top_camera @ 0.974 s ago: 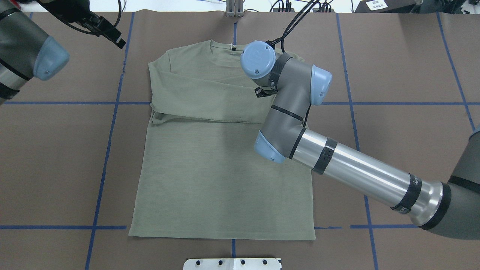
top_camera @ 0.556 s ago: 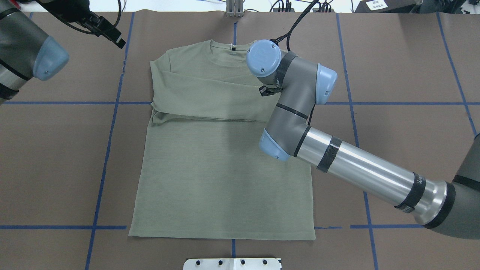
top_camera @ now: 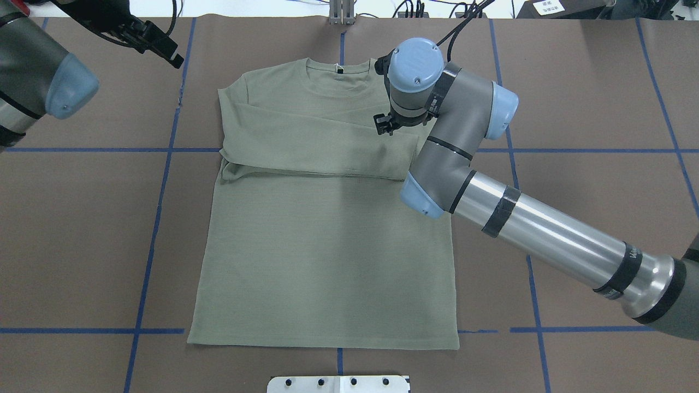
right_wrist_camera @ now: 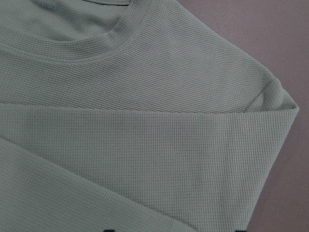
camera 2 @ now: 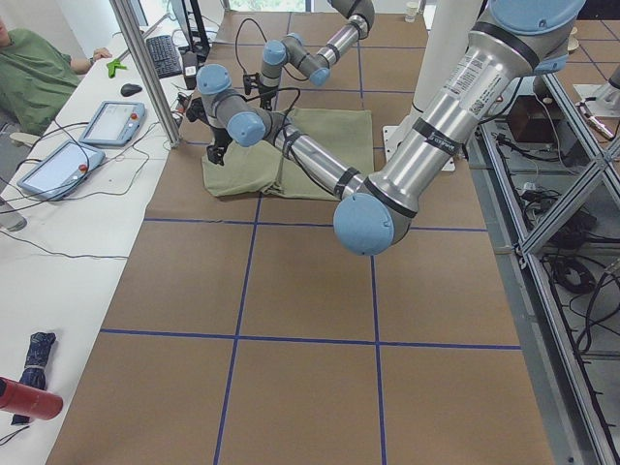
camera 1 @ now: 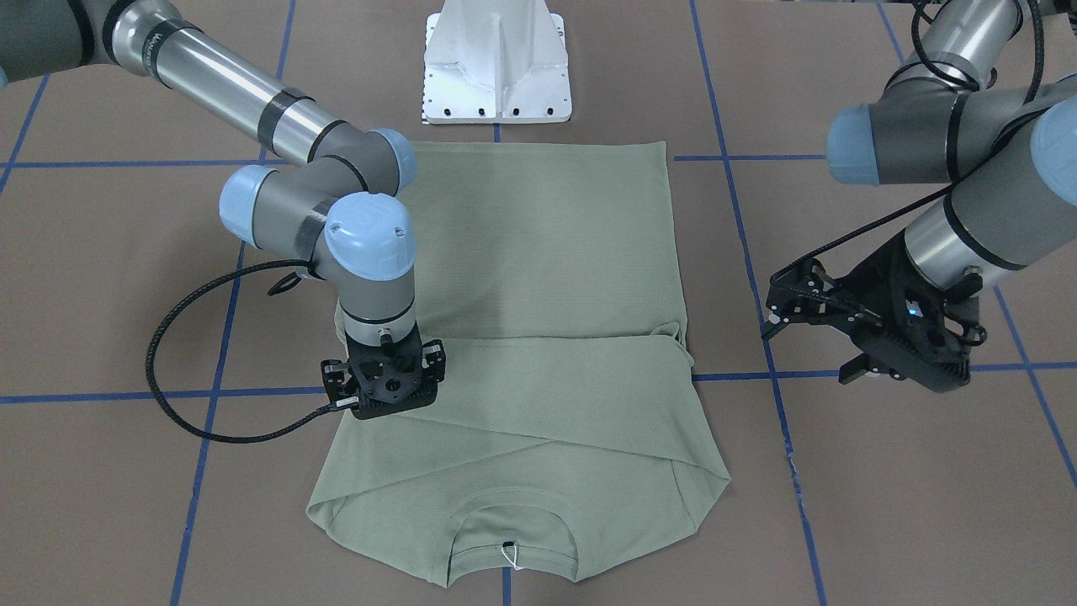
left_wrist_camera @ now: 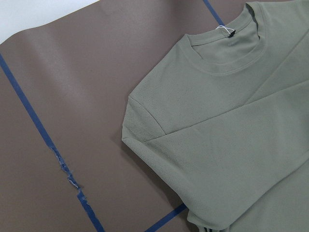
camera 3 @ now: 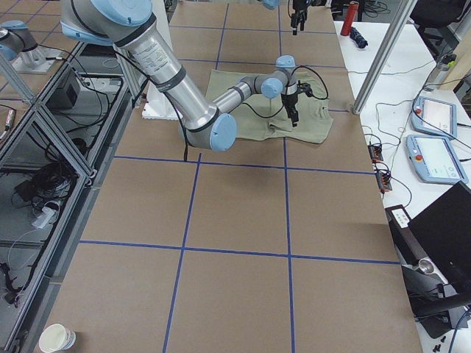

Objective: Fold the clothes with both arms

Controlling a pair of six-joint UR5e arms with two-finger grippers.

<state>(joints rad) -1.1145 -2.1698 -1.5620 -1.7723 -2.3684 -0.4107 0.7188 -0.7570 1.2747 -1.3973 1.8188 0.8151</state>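
Look first at the right gripper point(camera 1: 383, 394). It points straight down over the shirt's point(top_camera: 322, 256) shoulder on the robot's right side, at the end of a folded-over sleeve point(top_camera: 317, 150). In the right wrist view you can see its two fingertips at the bottom edge, spread apart with only flat knit between them, so it is released and holding nothing. You cannot tell from any view whether it touches the fabric.

The left gripper point(camera 1: 809, 341) hangs over bare table point(top_camera: 590, 98), well apart from the shirt's other shoulder. Its jaws are spread and empty too.

The shirt lies flat and face up in the middle of the table. Its long axis runs straight away from the robot. The hem point(top_camera: 322, 344) is at the robot's end, near the white pedestal base point(camera 1: 496, 76). The ribbed collar point(top_camera: 338, 73) points to your side of the table, with the white tag loop point(camera 1: 509, 555) at the neck. Both sleeves are folded in over the chest and lie crosswise to the body. One cuff point(top_camera: 228, 172) reaches the shirt's edge on the robot's left. Blue tape lines point(top_camera: 158, 218) cross the brown table around the garment.
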